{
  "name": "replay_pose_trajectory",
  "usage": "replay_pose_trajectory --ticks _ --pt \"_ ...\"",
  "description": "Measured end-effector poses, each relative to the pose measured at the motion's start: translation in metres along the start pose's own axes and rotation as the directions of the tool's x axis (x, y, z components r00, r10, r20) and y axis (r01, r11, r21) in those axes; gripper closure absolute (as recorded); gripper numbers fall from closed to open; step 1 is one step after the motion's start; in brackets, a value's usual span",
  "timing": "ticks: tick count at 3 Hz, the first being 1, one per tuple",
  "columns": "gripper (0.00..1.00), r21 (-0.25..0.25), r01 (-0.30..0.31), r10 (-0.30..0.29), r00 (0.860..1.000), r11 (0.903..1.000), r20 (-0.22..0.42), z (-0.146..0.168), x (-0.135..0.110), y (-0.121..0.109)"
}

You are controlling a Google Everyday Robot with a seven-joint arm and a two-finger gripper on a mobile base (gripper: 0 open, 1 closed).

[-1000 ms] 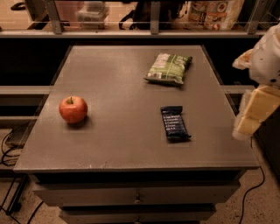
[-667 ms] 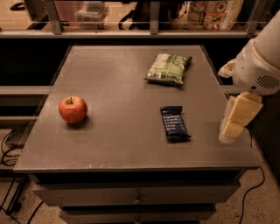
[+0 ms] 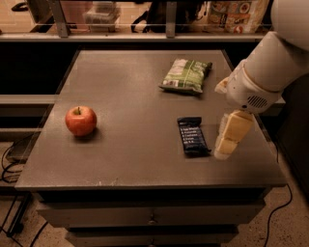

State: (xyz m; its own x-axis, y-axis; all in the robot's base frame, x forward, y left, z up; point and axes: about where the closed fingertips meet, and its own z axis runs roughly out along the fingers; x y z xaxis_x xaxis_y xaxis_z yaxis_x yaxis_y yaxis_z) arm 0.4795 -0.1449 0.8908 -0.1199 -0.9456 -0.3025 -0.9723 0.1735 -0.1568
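My gripper hangs over the right side of the grey table, on the end of a white arm that comes in from the upper right. Its pale yellowish fingers point down and left. Closest to it is a dark blue snack bar lying flat on the table, just left of the fingertips. A green chip bag lies further back, and a red apple stands at the left. Nothing is in the gripper.
The table has drawers below its front edge. Behind it runs a railing and a shelf with packaged goods. Cables lie on the floor at the left, and one more cable at the right.
The arm has swung in from the right edge toward the table's middle, bringing the gripper leftward and down to just beside the snack bar.
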Motion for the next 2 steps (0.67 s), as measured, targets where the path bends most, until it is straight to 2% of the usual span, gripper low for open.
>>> replay_pose_trajectory --ticks 2 --pt "0.00 -0.060 0.041 -0.041 0.999 0.9974 0.005 0.051 -0.018 -0.009"
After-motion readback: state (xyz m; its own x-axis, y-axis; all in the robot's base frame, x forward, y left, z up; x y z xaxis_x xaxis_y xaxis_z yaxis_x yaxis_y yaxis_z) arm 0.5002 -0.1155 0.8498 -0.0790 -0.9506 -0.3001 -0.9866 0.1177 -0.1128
